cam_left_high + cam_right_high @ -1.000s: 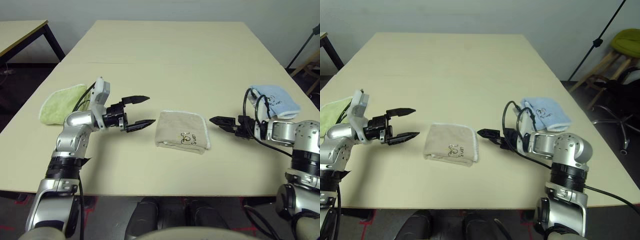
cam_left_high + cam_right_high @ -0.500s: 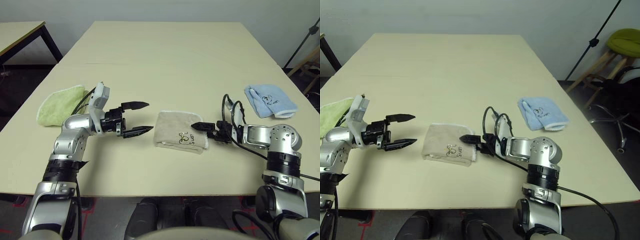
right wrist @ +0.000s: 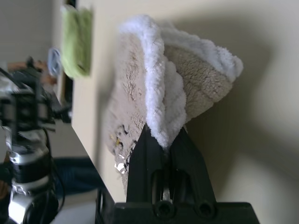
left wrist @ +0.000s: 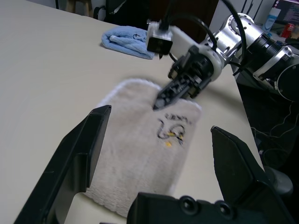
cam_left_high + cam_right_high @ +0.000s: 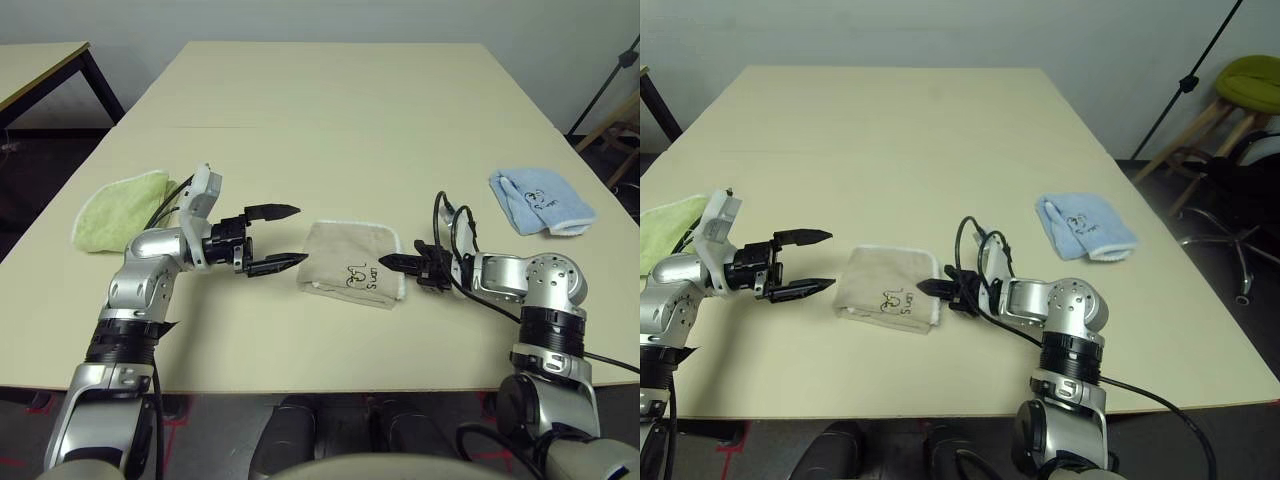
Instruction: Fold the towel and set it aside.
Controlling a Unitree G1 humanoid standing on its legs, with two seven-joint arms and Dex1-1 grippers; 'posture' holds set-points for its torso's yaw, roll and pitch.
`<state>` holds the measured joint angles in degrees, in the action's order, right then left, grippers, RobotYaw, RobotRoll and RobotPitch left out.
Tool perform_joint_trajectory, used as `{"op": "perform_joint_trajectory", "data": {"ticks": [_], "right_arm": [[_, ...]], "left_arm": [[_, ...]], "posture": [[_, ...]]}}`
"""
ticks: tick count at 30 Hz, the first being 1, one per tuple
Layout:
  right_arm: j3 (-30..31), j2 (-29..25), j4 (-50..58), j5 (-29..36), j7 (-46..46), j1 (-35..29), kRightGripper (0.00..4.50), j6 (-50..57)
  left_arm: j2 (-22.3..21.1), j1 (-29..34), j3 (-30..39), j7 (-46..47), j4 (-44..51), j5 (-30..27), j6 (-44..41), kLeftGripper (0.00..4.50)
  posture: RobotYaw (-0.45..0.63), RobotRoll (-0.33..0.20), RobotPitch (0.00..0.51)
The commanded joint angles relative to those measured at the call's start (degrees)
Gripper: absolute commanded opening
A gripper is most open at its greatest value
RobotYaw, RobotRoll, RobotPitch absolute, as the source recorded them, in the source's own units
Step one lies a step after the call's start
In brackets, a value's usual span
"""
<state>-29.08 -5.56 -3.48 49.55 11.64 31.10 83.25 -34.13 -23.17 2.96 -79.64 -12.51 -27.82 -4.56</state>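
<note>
The towel lies folded into a small beige rectangle at the table's middle front, its white edging on the side facing my right arm and dark lettering on top. My right gripper lies low on the table, shut on the towel's white-edged right border; in the right wrist view its fingers meet at that edging. Just left of the towel, my left gripper hovers open, its fingers spread wide and pointing at the cloth, not touching it.
A folded yellow-green towel lies at the table's left edge behind my left arm. A small light-blue towel sits at the right. Another table stands far left, and a stand and a stool with a green cushion stand off to the right.
My right gripper swung in from the right, reached the towel's right edge and shut there. The towel shifted a little leftward and turned slightly. The left arm barely moved.
</note>
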Motion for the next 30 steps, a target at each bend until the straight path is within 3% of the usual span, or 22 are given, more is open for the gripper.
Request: {"op": "perform_joint_trajectory", "data": {"ticks": [1,8,16,21,30], "right_arm": [[-3.3,-0.3,1.4,-0.1,-0.5,3.4,0.05,-10.3],[-5.4,-4.9,-1.1,-2.7,2.8,9.0,0.05,-33.4],[-9.9,-11.7,-8.6,-7.6,-2.1,13.7,0.05,-54.6],[-10.8,-13.9,-10.7,-8.0,-4.0,10.9,0.05,-58.6],[-12.8,-16.9,-19.2,-5.3,-3.1,4.2,0.05,-55.8]], "left_arm": [[0.1,-0.1,-1.0,-0.6,-0.7,0.6,-0.1,4.5],[0.2,-1.5,-1.4,-1.0,-2.2,0.9,0.1,4.5],[0.6,-2.7,-2.0,-0.9,-2.5,0.9,-0.5,4.5],[0.8,-2.8,-2.0,-0.6,-2.2,0.9,-0.8,4.5],[0.3,-2.3,-1.7,-0.4,-1.8,0.9,-1.3,4.5]], "posture": [[0.08,0.0,0.059],[0.06,0.0,0.056],[0.04,0.0,0.06],[0.04,0.0,0.059],[0.04,0.0,0.057]]}}
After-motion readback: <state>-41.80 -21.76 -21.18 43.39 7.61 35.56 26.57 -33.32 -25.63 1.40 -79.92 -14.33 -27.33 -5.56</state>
